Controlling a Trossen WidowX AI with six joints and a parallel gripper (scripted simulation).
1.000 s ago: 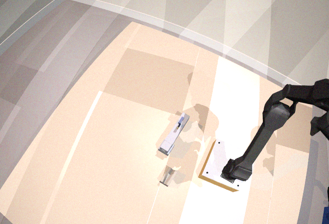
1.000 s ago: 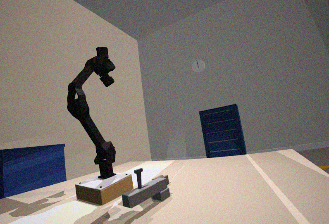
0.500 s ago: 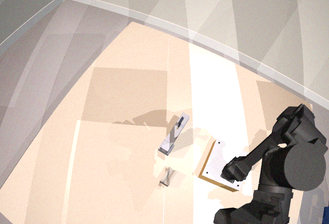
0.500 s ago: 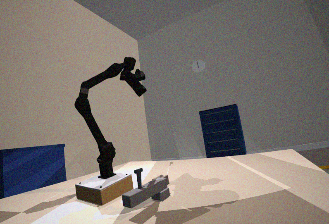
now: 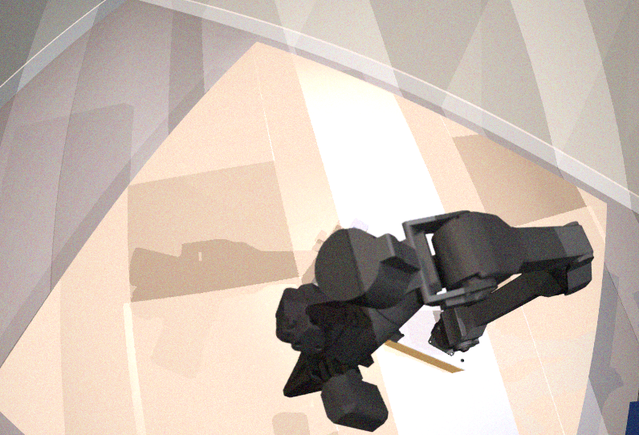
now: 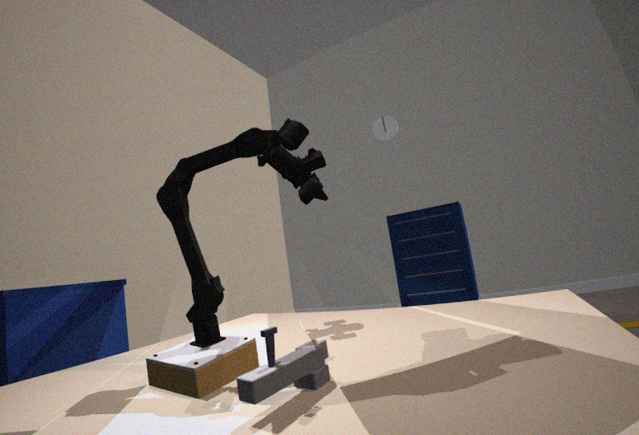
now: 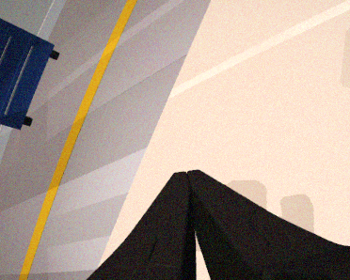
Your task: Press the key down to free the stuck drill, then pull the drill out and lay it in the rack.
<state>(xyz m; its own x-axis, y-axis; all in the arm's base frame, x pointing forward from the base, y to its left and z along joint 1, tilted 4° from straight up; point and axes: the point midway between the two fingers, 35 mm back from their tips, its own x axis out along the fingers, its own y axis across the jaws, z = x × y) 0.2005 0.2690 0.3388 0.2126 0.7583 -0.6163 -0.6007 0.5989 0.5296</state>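
Observation:
In the exterior view, the drill [image 6: 269, 347], a dark T-shaped piece, stands upright in a long grey block [image 6: 281, 371]. A smaller grey piece [image 6: 313, 377] sits under the block's right end. I cannot tell the key apart from the block. A beige sliver behind the block may be the rack, mostly hidden. In the top view my arm hides most of the block and drill. My gripper [image 5: 286, 392] [image 6: 325, 197] [image 7: 187, 182] is shut and empty, its fingertips meeting in the wrist view. It hangs high above the table, well above the block and drill, touching neither.
The arm's base [image 6: 227, 367] is a wooden box with a white top, close beside the grey block. The table [image 5: 206, 202] [image 6: 413, 331] [image 7: 271, 117] ends at a straight edge in the wrist view. Beyond it are a yellow floor line [image 7: 78, 119] and a blue cabinet [image 7: 12, 70] [image 6: 433, 254].

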